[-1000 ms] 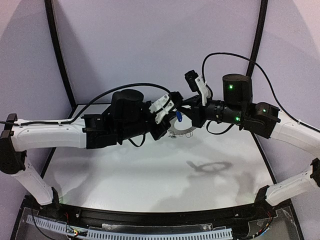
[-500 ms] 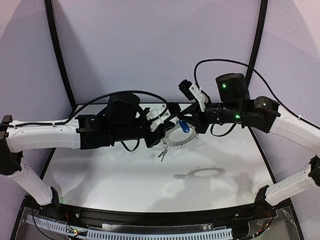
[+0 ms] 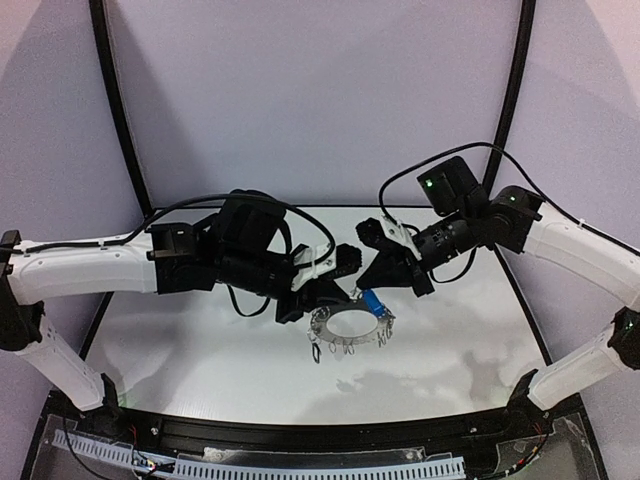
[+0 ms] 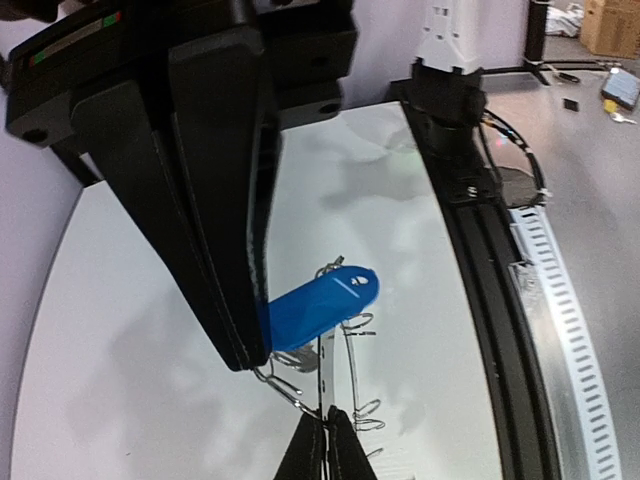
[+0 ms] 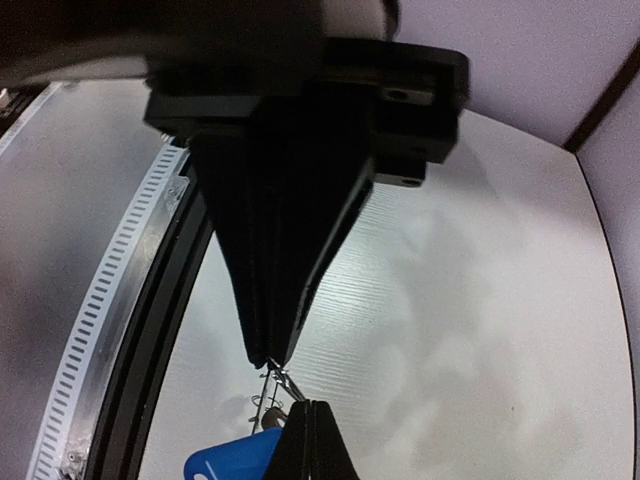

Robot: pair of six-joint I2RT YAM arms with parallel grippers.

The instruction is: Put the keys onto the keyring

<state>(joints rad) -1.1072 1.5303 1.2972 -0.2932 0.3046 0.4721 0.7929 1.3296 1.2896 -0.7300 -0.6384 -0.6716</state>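
Both arms meet over the middle of the table. The keyring point(image 3: 346, 341), a grey ring with wire clips round its rim, hangs just above the table. My left gripper point(image 3: 325, 300) is shut on its rim, which shows edge-on point(image 4: 329, 375) in the left wrist view above my own closed tips point(image 4: 328, 440). My right gripper point(image 3: 376, 288) is shut, its tips point(image 5: 308, 435) meeting the left tips at a wire clip point(image 5: 283, 380). The blue-tagged key point(image 4: 320, 300) sticks out from the right fingers point(image 4: 200, 200), over the ring. A small dangling piece point(image 3: 315, 352) hangs from the ring's left rim.
The white table point(image 3: 200, 340) lies below the ring. A black rail point(image 3: 300, 432) and a slotted cable duct point(image 4: 570, 330) run along the near edge. Black frame posts point(image 3: 115, 100) stand at the back corners.
Both arms have come down and toward the near side together, carrying the ring and blue tag from high at the back to just above the table. Both grippers stayed shut.
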